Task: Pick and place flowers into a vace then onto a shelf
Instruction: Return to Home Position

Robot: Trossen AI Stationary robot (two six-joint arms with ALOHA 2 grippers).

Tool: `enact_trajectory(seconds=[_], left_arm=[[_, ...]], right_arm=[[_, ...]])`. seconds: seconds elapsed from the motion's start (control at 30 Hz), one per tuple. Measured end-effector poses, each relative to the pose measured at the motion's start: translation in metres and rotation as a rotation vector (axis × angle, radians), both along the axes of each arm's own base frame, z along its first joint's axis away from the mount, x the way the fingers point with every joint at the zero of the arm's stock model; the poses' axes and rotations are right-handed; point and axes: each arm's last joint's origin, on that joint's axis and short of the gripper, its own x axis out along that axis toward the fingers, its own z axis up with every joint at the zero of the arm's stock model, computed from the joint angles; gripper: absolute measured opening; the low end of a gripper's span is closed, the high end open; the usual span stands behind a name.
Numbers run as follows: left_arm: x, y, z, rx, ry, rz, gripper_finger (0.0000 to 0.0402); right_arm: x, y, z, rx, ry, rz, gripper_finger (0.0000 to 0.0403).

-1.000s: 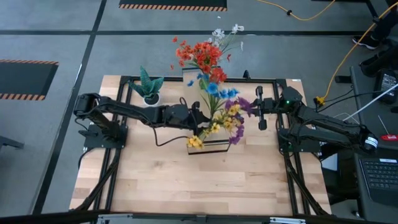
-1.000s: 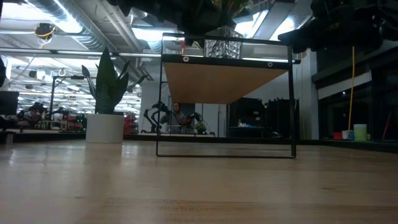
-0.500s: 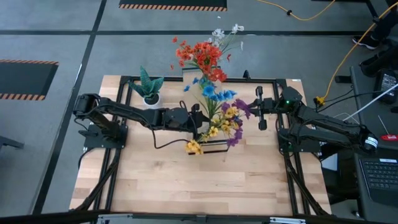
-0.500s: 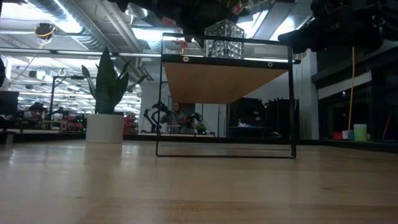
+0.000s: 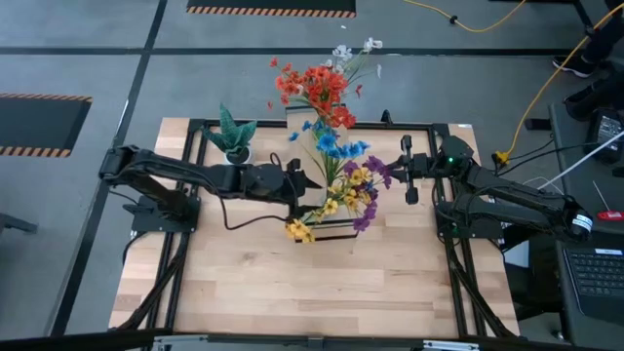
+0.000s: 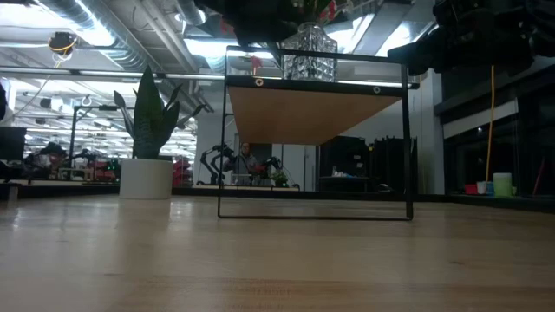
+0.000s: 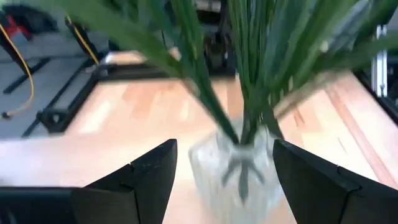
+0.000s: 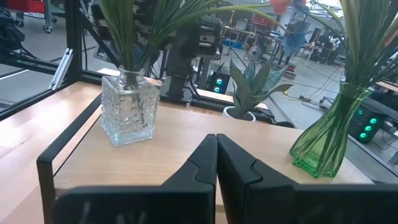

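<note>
A clear square glass vase (image 7: 233,171) (image 8: 127,115) (image 6: 308,54) stands by its base on the shelf (image 6: 316,113) (image 5: 336,227), near its near end. It holds yellow, purple and blue flowers (image 5: 346,185) on green stems. My left gripper (image 5: 297,182) (image 7: 224,144) is open and level, on the vase's left. Its fingers stand on either side of the vase with a gap on each side. Red and white flowers (image 5: 317,88) stand in a green vase (image 8: 320,146) at the shelf's far end. My right gripper (image 5: 402,171) (image 8: 216,155) waits shut, to the right of the shelf.
A spiky green plant in a white pot (image 5: 232,136) (image 6: 147,139) stands on the table at the far left, behind my left arm. The shelf's black wire legs (image 6: 221,173) stand mid-table. Bare wooden tabletop (image 5: 312,292) lies on the near side.
My left gripper has opened and let go of the clear vase. It has then barely moved from the vase's side. The vase stays upright on the shelf, and its flower bunch has swayed slightly toward the near edge.
</note>
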Motion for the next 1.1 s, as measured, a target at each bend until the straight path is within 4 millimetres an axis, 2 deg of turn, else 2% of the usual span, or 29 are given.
enact_trajectory(seconds=[0.23,0.43,0.63,0.77,0.93,1.1], left_arm=[[-0.021,0.002,0.004,0.007,0.113,0.037,0.0236],[-0.044,0.005,-0.003,0.076,0.080,0.054,0.0152],[-0.084,0.009,-0.035,0.081,-0.028,0.054,0.0054],[-0.115,0.016,-0.063,0.070,-0.127,0.093,0.0009],[-0.149,0.024,-0.090,0.058,-0.218,0.146,0.0003],[-0.174,0.029,-0.108,0.032,-0.304,0.143,0.0002]], right_arm=[[0.000,0.000,-0.001,0.003,0.006,0.000,0.0012],[0.000,0.000,-0.001,0.007,0.007,0.000,0.0012],[0.000,0.000,-0.003,0.018,0.026,0.000,0.0012],[0.000,0.000,-0.004,0.023,0.034,-0.001,0.0012],[0.000,0.000,-0.004,0.024,0.035,-0.001,0.0012],[0.000,0.000,-0.004,0.025,0.036,-0.001,0.0012]])
